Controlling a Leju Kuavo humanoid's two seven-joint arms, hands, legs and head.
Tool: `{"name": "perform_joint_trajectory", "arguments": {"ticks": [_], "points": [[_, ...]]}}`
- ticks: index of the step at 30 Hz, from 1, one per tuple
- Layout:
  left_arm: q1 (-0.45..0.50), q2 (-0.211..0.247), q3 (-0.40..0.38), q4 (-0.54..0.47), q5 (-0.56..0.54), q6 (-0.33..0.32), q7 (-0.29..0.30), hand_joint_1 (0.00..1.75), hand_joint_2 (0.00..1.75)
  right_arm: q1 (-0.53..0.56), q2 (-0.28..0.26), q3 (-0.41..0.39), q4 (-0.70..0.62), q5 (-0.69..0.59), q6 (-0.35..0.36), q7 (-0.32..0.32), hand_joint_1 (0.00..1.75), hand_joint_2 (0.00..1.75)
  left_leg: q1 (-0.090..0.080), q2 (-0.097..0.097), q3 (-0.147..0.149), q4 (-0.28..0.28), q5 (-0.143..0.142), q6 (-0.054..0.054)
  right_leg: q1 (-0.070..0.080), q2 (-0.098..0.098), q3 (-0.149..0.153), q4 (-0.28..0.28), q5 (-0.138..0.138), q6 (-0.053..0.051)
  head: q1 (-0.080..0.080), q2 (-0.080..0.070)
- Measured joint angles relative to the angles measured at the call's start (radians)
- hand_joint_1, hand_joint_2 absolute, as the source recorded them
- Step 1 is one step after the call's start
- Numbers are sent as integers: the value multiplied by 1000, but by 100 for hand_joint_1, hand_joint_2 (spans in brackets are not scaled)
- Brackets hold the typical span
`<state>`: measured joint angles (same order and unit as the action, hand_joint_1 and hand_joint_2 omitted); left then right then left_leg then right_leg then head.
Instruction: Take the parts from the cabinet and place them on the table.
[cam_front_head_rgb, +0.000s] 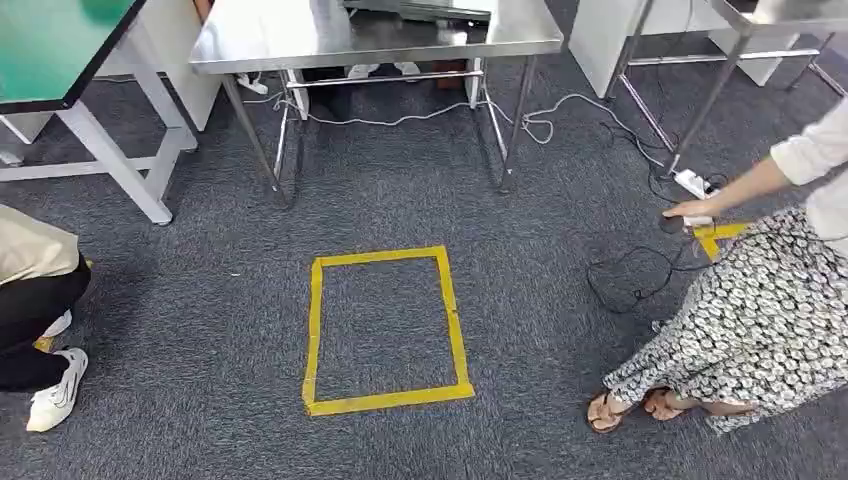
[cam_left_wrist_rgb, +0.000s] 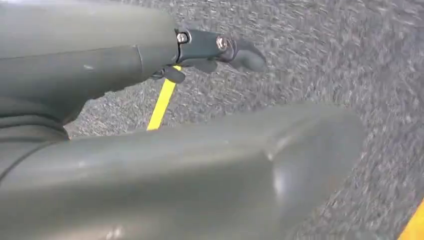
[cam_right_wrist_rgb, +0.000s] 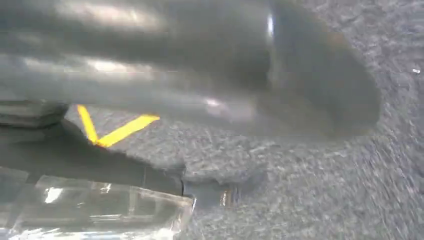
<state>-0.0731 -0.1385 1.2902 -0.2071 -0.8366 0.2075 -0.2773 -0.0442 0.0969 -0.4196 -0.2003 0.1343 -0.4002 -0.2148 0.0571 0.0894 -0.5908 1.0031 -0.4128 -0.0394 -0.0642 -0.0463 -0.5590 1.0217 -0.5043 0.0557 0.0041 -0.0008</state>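
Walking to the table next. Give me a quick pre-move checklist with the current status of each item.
1. Steel table ahead, near part of its top bare: ok.
2. Carpet inside the yellow tape rectangle free of things: ok.
3. Person on the right standing beside the floor cables, close to the route: not ok.
4. Person on the left crouched at the edge, off the route: ok.
5. Right hand has a clear part against its dark fingers; firmness of grip: cannot tell.
6. Left hand holds nothing: ok.
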Motion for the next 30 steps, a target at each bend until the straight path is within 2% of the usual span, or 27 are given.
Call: {"name": "perform_joint_trajectory", "arguments": {"ticks": [1, 2, 3, 4, 5, 7, 8, 9, 10, 11, 12, 13, 14, 16, 17, 18, 19, 20, 22, 23, 24, 25, 26, 27, 28, 29, 30], "points": [[-1, -1, 0, 0, 0, 0, 0, 0, 0, 2, 0, -1, 0, 0, 0, 0, 0, 0, 2, 7, 9, -3, -1, -2, 0, 9, 1, 2, 0, -8, -5, 0], [-1, -1, 0, 0, 0, 0, 0, 0, 0, 2, 0, -2, 0, -1, 0, 0, 0, 0, 9, 13, 9, -3, 0, -3, -5, 21, 1, 7, 4, -18, -2, 0], [-1, -1, 0, 0, 0, 0, 0, 0, 0, 1, 0, -3, 1, -2, 0, 0, 0, 0, 13, -3, 10, 6, -16, -5, 1, 27, -3, 7, 10, -27, -9, 0], [-1, 0, 0, 0, 0, 1, 0, 0, 0, 1, 1, -4, 1, -2, 0, 0, 0, 0, 15, -40, -2, 44, -66, -1, 2, 31, -3, 7, 15, -33, -11, 0], [0, 0, 0, 0, 0, 1, 0, 0, 0, 2, 1, -5, 1, -2, 0, 1, 0, 0, 10, -64, -30, 117, -124, 3, 7, 40, -2, 7, 20, -39, -13, 0], [1, 0, 0, 0, 1, 2, 1, 0, 0, 2, 4, -5, 1, 1, -1, 2, 0, 0, -1, -79, -96, 286, -208, 13, 22, 62, -17, 8, 30, -51, -14, 0], [1, 0, 0, 0, 2, 2, 2, 0, 0, 3, 4, -5, 1, 1, -1, 3, 0, 0, -9, -79, -112, 331, -220, 24, 32, 73, -21, 8, 33, -54, -14, 0], [1, 0, 0, 0, 2, 2, 3, 0, 0, 4, 4, -5, 2, 1, -2, 3, 0, 0, -18, -80, -105, 326, -208, 39, 42, 85, -23, 8, 36, -57, -14, 0], [1, 0, 0, 0, 2, 2, 3, 0, 0, 5, 4, -5, 2, 2, -2, 4, 0, 0, -29, -84, -80, 282, -179, 60, 50, 97, -23, 8, 36, -58, -14, 0], [1, -1, 0, 0, 2, 2, 3, 0, 0, 5, 4, -5, 2, 2, -2, 4, 0, 0, -41, -97, -36, 201, -137, 89, 62, 112, -21, 7, 39, -62, -14, 0], [1, -1, 0, 0, 2, 2, 3, 0, 0, 3, 5, -5, 2, 2, -3, 5, 0, 0, -60, -129, 11, 109, -95, 124, 71, 126, -20, 6, 41, -66, -14, 0], [1, 10, 0, -2, 2, 3, 3, 0, 0, 4, 15, -5, 3, 2, -3, 7, 0, 0, -67, -174, 31, 72, -99, 159, 58, 133, -21, 5, 46, -68, -7, 0], [2, 3, 0, 2, 1, 2, 4, 0, 0, -1, 11, -5, 3, 2, -4, 8, 0, 0, -77, -167, 28, 70, -87, 164, 73, 146, -23, 2, 51, -61, 2, 0], [0, 7, 0, 1, 1, 5, 4, 0, 0, -2, 13, -5, 4, 1, -4, 10, 0, 0, -86, -155, 32, 57, -82, 165, 51, 166, -31, -2, 58, -50, -5, 0], [-3, 11, 0, -1, 1, 5, 4, 0, 0, -1, 21, -5, 4, 1, -5, 10, 0, 0, -90, -144, 39, 37, -75, 174, 53, 177, -29, -19, 67, -38, -6, 0], [-5, 9, 0, 0, 0, 4, 4, 0, 0, 0, 15, -6, 5, 0, -7, 12, 0, 0, -77, -125, 65, -20, -47, 181, 71, 173, -29, -20, 74, -41, -8, 0], [-7, 8, 0, 0, 0, 4, 4, 0, 0, 2, 15, -6, 5, -1, -7, 12, 0, 0, -78, -112, 84, -52, -29, 169, 70, 111, -38, -10, 62, -43, -5, 0], [-5, 8, 0, 0, 0, 3, 3, 0, 0, -1, 14, -6, 5, -2, -7, 13, 0, 0, -75, -101, 87, -70, -16, 181, 71, 81, -59, 37, 25, -48, 4, 0], [-2, 5, 0, 1, -1, 0, 5, 0, 0, -4, 9, -7, 5, -2, -7, 13, 0, 0, -72, -68, 77, -69, -13, 168, 57, 64, -127, 176, -38, -43, 4, 0], [-2, 4, 0, 2, -1, 0, 5, 0, 0, -4, 7, -7, 5, -2, -7, 13, 0, 0, -70, -54, 73, -69, -11, 161, 48, 61, -151, 231, -54, -32, 4, 0], [-2, 1, 0, 2, -1, 0, 6, 0, 0, -2, 4, -8, 5, -3, -7, 13, 0, 0, -66, -40, 69, -68, -10, 151, 37, 56, -154, 244, -53, -17, 2, 0], [-2, -1, 0, 2, -1, 0, 6, 0, 0, 0, 2, -11, 5, -3, -7, 13, 0, 0, -61, -28, 66, -63, -11, 138, 28, 50, -128, 203, -35, 2, 5, 0], [-2, -2, 0, 2, -1, 0, 6, 0, 0, 0, 0, -14, 5, -6, -8, 13, 0, 0, -53, -14, 61, -55, -14, 125, 18, 40, -78, 119, -4, 23, 4, 0], [-3, -3, 0, 2, -1, 0, 6, 0, 0, -1, -2, -15, 5, -5, -8, 13, 0, 0, -46, -2, 53, -39, -20, 110, 8, 17, -17, 16, 26, 43, 5, 0], [-3, -3, 0, 2, -1, 1, 7, 0, 0, -5, -1, -15, 5, -5, -8, 14, 0, 0, -43, 12, 44, -15, -30, 95, 2, -29, 16, -43, 32, 48, 6, 0], [-2, 2, 0, 0, -2, 2, 8, 0, 0, -8, 7, -15, 5, -5, -7, 16, 0, 0, -51, 20, 28, -3, -43, 79, 13, -47, 5, -24, 37, 40, 13, 0], [-2, -1, 0, 1, -2, 2, 8, 0, 0, -11, 1, -16, 4, -5, -8, 17, 0, 0, -48, 30, 33, 7, -53, 68, 17, -29, -4, -17, 38, 14, 5, 0]]}}
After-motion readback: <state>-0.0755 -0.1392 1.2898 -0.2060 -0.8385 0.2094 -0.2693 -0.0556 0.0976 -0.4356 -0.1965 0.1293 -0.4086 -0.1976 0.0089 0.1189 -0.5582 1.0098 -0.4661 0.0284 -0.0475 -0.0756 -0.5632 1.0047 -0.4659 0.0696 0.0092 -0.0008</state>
